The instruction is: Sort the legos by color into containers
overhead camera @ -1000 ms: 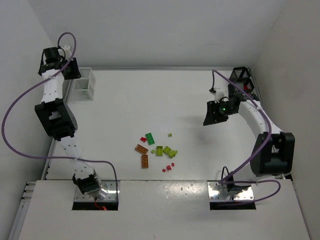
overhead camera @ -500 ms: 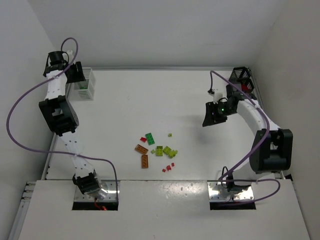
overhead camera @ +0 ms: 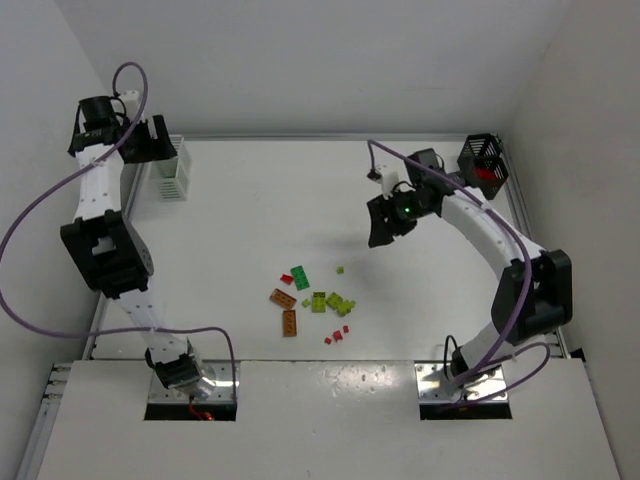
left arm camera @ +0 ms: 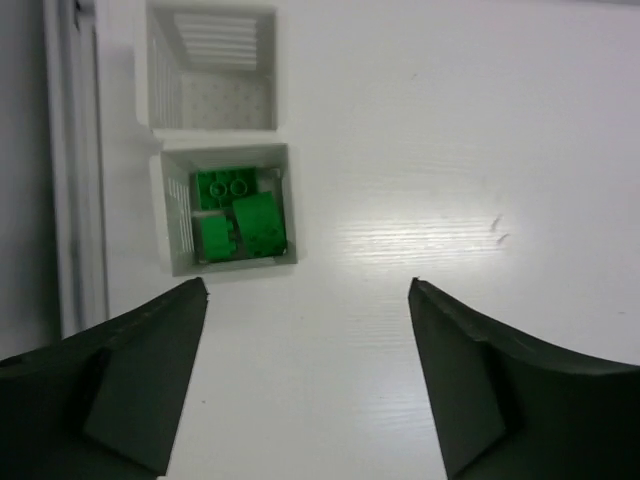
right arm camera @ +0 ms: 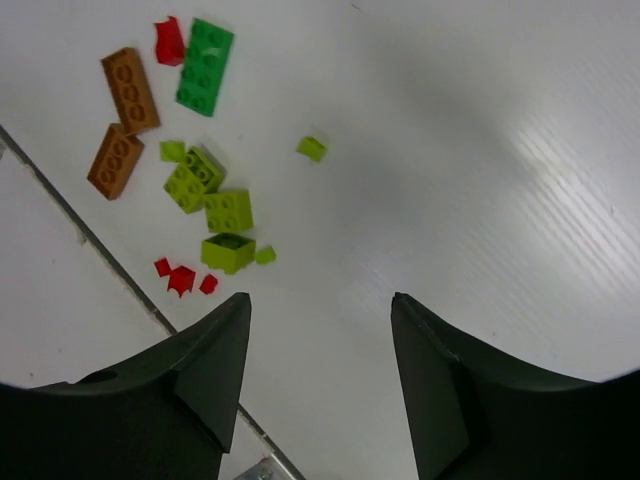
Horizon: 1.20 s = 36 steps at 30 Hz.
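Loose legos [overhead camera: 318, 300] lie mid-table: a green brick [right arm camera: 205, 65], two orange bricks [right arm camera: 130, 90], lime pieces [right arm camera: 215, 210] and small red bits [right arm camera: 182, 278]. My right gripper [right arm camera: 320, 300] hangs open and empty above the table, right of this pile, also seen from above [overhead camera: 380, 232]. At the far left my left gripper [left arm camera: 308, 290] is open and empty just beside a white slatted container [left arm camera: 165, 215] that holds green legos [left arm camera: 245, 220]. An empty white container [left arm camera: 145, 70] adjoins it. A black container [overhead camera: 480, 152] at the far right holds red pieces.
A raised rail [left arm camera: 75, 170] runs along the table's left edge beside the white containers [overhead camera: 170, 170]. The near table edge and a seam [right arm camera: 90, 235] lie close to the red bits. Walls close the table at back and on both sides.
My left gripper has opened wide over the white container. My right arm has swung left, away from the black container toward the table's middle, with its jaws spreading wider.
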Each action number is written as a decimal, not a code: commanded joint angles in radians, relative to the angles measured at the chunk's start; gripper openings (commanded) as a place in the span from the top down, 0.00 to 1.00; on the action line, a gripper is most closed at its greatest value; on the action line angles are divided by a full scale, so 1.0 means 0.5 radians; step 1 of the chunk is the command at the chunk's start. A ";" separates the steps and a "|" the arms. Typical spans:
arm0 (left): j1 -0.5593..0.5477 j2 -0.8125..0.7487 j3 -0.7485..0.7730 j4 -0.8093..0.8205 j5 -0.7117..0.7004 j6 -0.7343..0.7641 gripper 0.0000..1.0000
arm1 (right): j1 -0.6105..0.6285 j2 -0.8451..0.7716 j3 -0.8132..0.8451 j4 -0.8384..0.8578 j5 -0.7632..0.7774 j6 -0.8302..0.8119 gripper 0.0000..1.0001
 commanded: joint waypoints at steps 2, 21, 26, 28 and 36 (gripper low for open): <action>-0.026 -0.739 -0.323 0.056 0.249 0.104 0.08 | 0.277 0.145 0.239 -0.004 0.031 -0.031 0.40; 0.326 -1.364 -1.051 -0.005 0.734 -0.230 0.00 | 1.296 0.903 0.917 0.257 0.893 0.111 0.26; 0.366 -1.302 -1.051 -0.005 0.897 -0.249 0.00 | 1.382 1.151 1.122 0.257 0.893 0.052 0.36; 0.366 -1.302 -1.051 -0.005 0.925 -0.249 0.00 | 1.382 1.206 1.141 0.235 0.893 0.034 0.40; 0.366 -1.302 -1.051 -0.005 0.925 -0.249 0.00 | 1.401 1.341 1.159 0.349 0.912 0.034 0.46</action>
